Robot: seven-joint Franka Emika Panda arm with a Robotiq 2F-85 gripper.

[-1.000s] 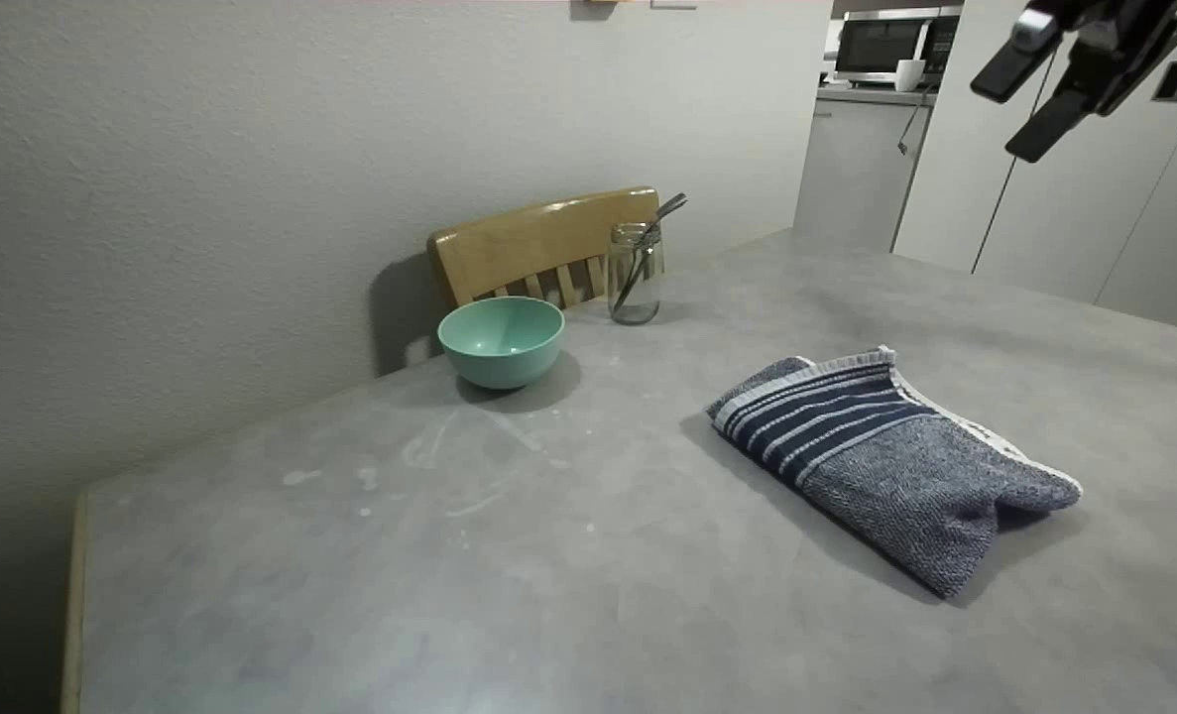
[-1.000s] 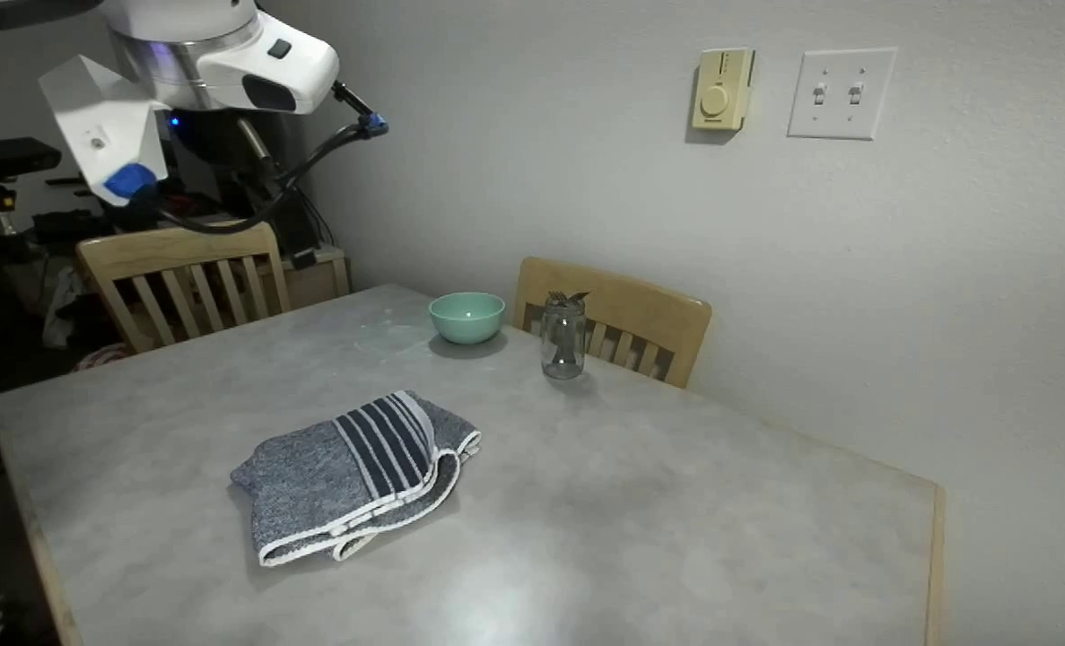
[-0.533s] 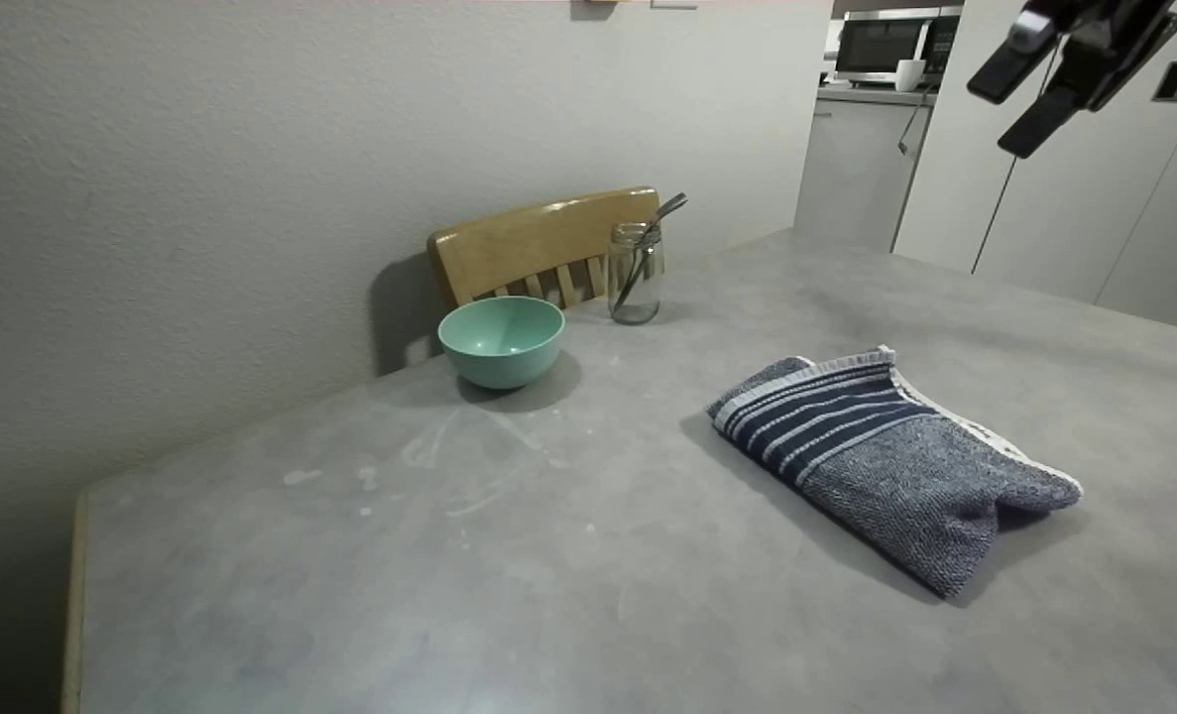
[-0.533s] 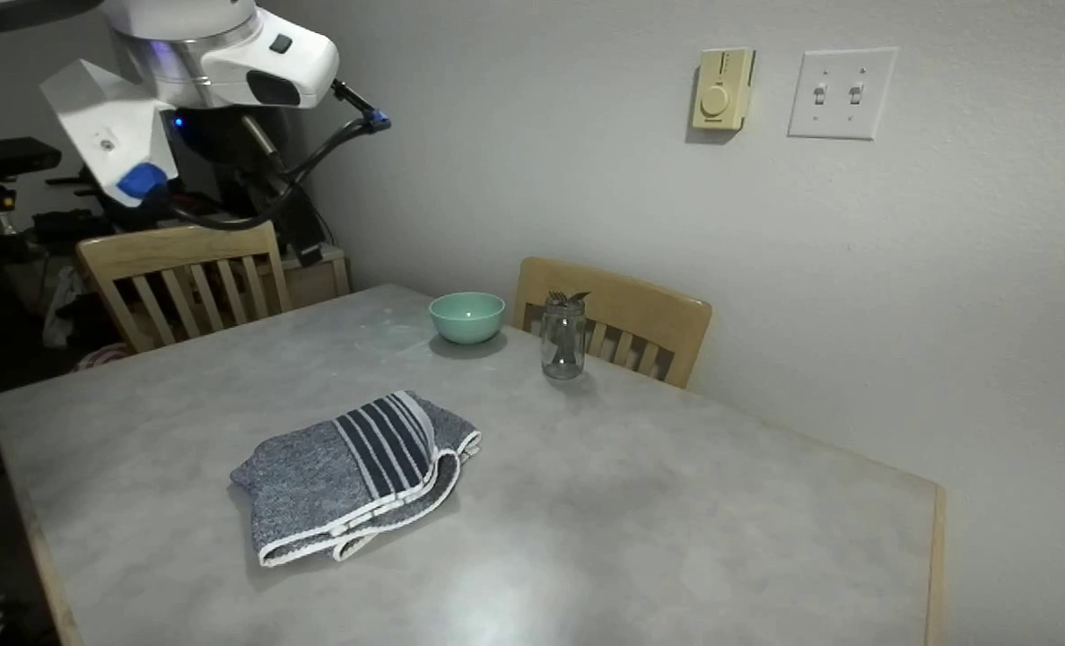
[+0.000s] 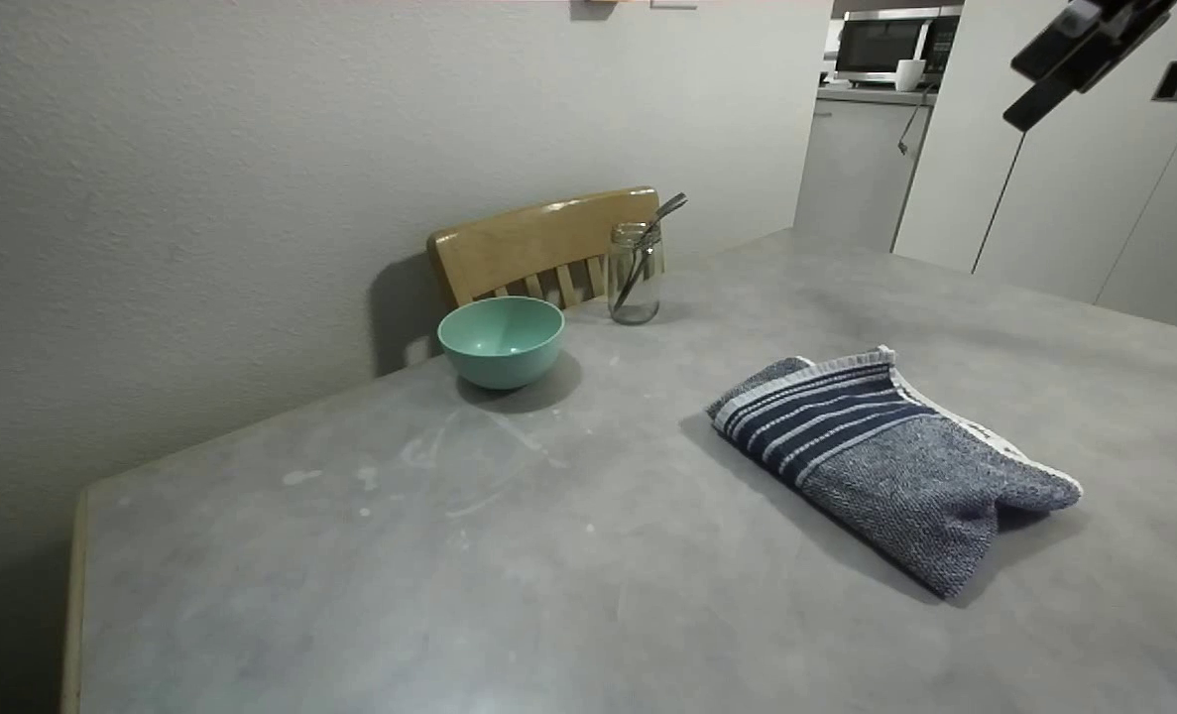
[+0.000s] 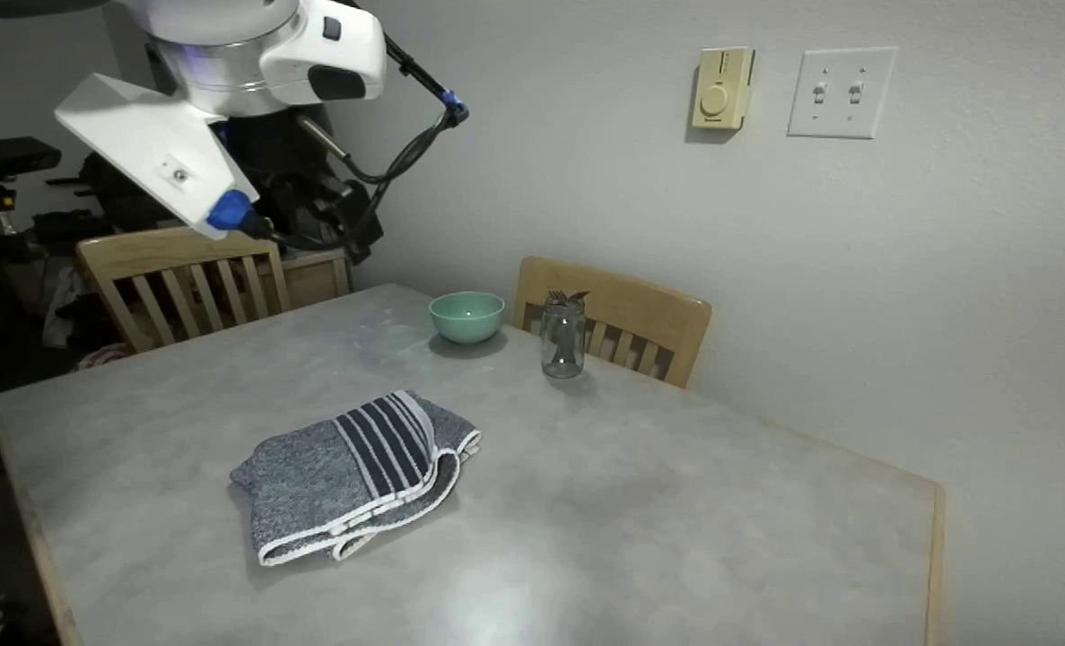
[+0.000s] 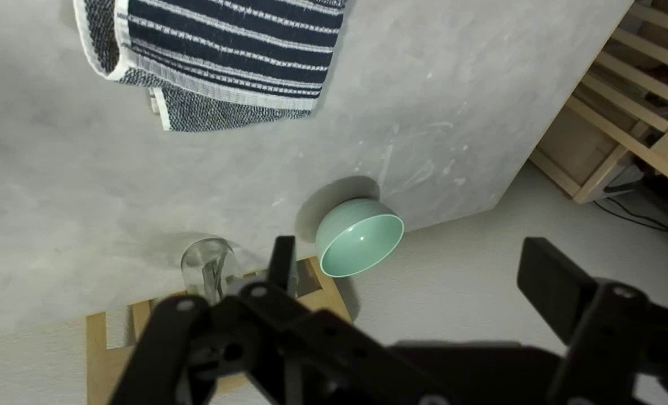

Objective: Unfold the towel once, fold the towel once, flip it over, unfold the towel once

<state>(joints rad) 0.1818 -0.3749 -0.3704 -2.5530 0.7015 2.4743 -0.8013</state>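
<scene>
Striped terry towel (image 6: 330, 475) is laid folded on grey tabletop (image 6: 676, 538); gripper (image 7: 409, 270) held well apart, jaws spread wide, nothing grasped. Final unfolding judged left to be done — whether first unfold, fold or flip is completed cannot be told.

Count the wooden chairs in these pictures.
2: in an exterior view, a chair behind the glass jar and a second chair at the picture's left. More may be hidden or out of frame.
</scene>
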